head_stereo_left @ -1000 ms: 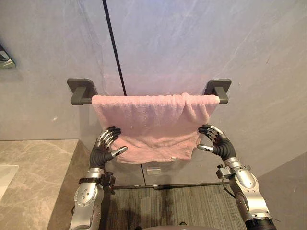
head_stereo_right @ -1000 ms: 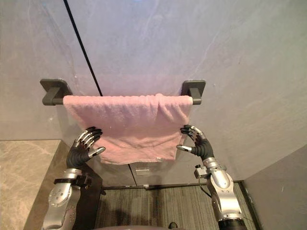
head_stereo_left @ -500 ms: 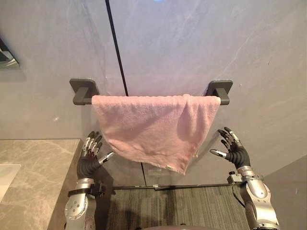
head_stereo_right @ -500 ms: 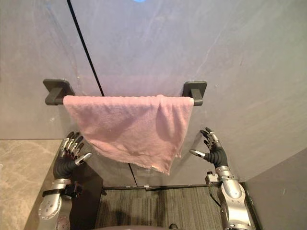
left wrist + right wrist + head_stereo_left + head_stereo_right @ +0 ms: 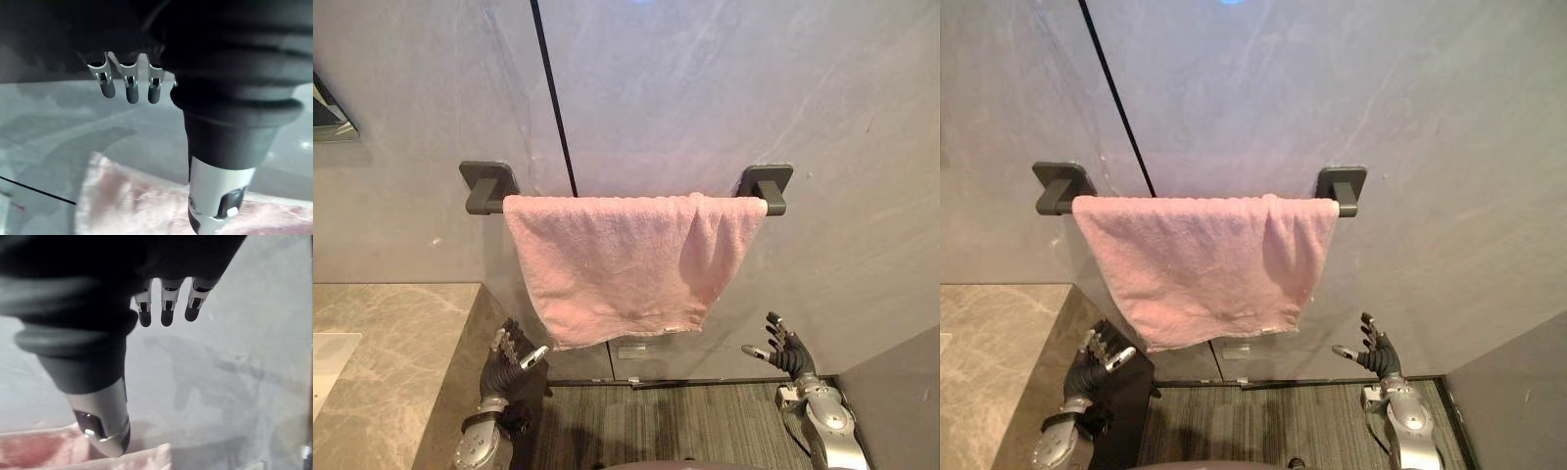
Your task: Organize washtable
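Beige marble countertop (image 5: 382, 362) at lower left, left hand (image 5: 504, 367) beside its edge, fingers spread, empty, pink towel (image 5: 617, 264) draped over dark towel bar (image 5: 485, 188) on grey stone wall (image 5: 705, 88), right hand (image 5: 788, 357) low, fingers splayed, empty, striped floor (image 5: 685, 431) beneath.

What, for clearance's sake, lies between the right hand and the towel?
Just bare grey wall, seen in the left eye view, between right hand and towel.

Left hand (image 5: 512, 364), right hand (image 5: 787, 354) low (fingers spread).
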`<state>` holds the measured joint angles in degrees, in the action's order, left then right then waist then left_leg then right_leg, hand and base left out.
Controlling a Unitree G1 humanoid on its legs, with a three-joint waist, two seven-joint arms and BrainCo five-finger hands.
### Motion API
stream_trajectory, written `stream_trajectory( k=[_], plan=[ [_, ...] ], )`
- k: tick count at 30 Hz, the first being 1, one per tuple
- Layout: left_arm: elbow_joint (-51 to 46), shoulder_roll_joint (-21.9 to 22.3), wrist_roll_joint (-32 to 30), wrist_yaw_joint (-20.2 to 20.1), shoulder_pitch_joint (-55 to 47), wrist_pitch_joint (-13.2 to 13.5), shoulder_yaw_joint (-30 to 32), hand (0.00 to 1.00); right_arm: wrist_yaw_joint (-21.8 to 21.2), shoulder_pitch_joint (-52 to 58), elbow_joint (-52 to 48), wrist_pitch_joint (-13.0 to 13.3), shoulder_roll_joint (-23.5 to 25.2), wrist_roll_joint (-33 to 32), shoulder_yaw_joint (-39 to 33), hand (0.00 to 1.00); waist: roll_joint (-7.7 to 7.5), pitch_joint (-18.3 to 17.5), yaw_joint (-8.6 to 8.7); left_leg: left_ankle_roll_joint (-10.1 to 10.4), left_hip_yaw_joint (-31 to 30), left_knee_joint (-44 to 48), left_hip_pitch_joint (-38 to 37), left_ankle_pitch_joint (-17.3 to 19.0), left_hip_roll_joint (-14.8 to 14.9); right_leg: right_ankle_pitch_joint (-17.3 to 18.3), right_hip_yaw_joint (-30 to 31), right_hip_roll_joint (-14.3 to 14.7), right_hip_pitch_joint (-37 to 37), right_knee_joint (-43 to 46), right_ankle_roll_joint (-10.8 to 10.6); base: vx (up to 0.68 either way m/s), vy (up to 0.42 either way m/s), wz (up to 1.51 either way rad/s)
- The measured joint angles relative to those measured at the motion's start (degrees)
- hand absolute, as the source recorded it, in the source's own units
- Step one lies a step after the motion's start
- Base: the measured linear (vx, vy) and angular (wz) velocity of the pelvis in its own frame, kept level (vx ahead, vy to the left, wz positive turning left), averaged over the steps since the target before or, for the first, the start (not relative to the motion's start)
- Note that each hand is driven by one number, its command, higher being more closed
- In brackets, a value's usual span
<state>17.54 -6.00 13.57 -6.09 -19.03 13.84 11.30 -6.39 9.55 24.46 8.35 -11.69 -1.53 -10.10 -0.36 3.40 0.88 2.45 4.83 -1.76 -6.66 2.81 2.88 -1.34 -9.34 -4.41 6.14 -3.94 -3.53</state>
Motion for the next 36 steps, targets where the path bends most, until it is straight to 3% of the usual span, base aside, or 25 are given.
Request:
stream_trajectory(
  k=[11,18,36],
  plan=[
    [18.1,-1.2,-7.8,3.7,0.0,-1.5,-2.2,0.0,1.1,0.1,14.2,-0.3,-0.2,8.0,3.7,0.0,0.21,0.0,0.07,0.0,0.0,0.2,-0.2,0.0,0.0,0.0,0.0,0.0,-0.1,0.2,0.0,-0.04,-0.008,0.0],
    [25.9,-1.1,-9.9,3.9,1.2,-2.1,-3.4,0.0,1.8,0.0,20.3,-1.0,0.0,11.5,4.7,0.0,0.54,0.2,-0.01,0.0,0.1,0.3,-0.5,0.0,0.0,0.0,0.1,-0.1,0.0,0.6,0.0,-0.01,-0.001,0.0],
    [31.0,-1.0,-11.0,6.0,2.4,-2.2,-4.3,0.0,4.2,-1.6,27.1,-2.3,0.2,11.6,5.0,0.0,0.31,1.0,-0.22,0.2,1.8,-0.4,0.2,0.0,0.1,0.3,2.0,0.1,-2.1,1.0,-0.1,0.0,0.001,-0.05]
  ],
)
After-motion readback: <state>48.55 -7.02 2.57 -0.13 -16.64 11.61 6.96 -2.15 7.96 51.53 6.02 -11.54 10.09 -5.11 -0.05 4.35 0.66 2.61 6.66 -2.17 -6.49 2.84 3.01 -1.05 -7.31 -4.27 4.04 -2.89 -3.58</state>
